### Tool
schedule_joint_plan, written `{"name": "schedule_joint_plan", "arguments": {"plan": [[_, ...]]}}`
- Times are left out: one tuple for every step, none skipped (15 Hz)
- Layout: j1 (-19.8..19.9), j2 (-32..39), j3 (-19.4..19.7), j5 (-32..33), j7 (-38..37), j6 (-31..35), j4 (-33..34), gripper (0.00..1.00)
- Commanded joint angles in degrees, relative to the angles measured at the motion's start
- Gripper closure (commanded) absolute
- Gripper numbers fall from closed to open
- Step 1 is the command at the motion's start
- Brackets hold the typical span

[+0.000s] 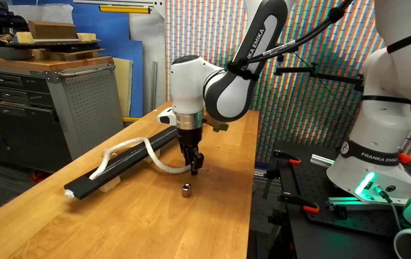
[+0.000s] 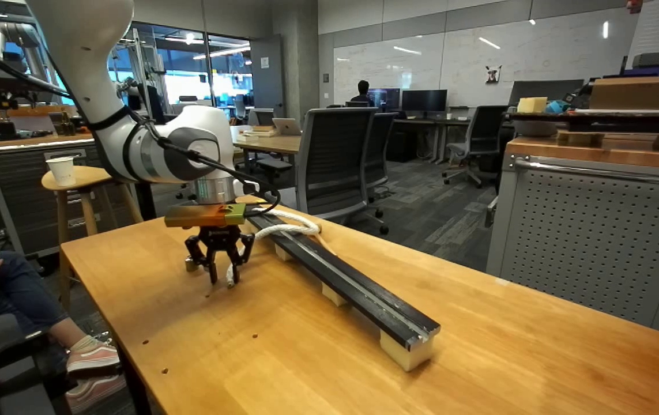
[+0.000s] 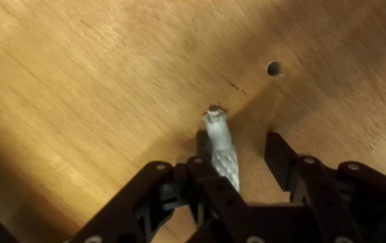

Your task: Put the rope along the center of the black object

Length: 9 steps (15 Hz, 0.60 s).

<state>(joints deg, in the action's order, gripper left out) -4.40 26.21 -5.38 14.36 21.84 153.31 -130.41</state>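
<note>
In the wrist view we find the gripper (image 3: 238, 145) hanging low over the desk (image 3: 78, 84), its jaws spread; one end of the rope (image 3: 225, 153) shows between them, closer to one jaw, and we cannot tell whether they touch; the rope is white and braided, its tip smooth with a ragged brownish edge; it curves across the desk, over the bar (image 2: 358, 287), out past the other side and back down to the bar's top near one end; a metal cylinder (image 1: 186, 190) stands near the gripper, partly covered by the jaws in an exterior view; the bar is black, straight and grooved lengthwise, raised on pale blocks (image 2: 407, 351); in an exterior view its far end is lost behind the gripper, and at its near end sits a frayed white tuft (image 1: 69, 194), too small for us to match to the rope; a seated person (image 2: 15, 302) is cut off at the edge; beyond stands a cart (image 2: 588, 242).
</note>
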Motion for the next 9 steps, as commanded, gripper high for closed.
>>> {"name": "schedule_joint_plan", "arguments": {"plan": [[1.0,0.5,-1.3,-1.2,0.3,-2.2,1.9,0.84],[0.9,0.4,-1.4,-1.2,0.2,-2.6,2.0,0.91],[1.0,0.4,-1.5,-1.4,0.2,-2.6,2.0,0.98],[1.1,0.4,-1.5,-1.4,0.3,-2.7,2.1,1.0],[1.3,0.3,-1.4,-1.5,0.3,-2.7,2.2,1.0],[1.5,0.3,-1.4,-1.6,0.2,-2.7,2.3,0.97],[1.8,0.1,-1.4,-1.8,0.4,-2.8,2.3,0.97],[1.9,-0.3,-0.9,-1.3,0.4,-2.6,2.1,0.97],[2.6,-0.9,-0.8,-1.3,1.1,-2.6,1.7,0.97]]}}
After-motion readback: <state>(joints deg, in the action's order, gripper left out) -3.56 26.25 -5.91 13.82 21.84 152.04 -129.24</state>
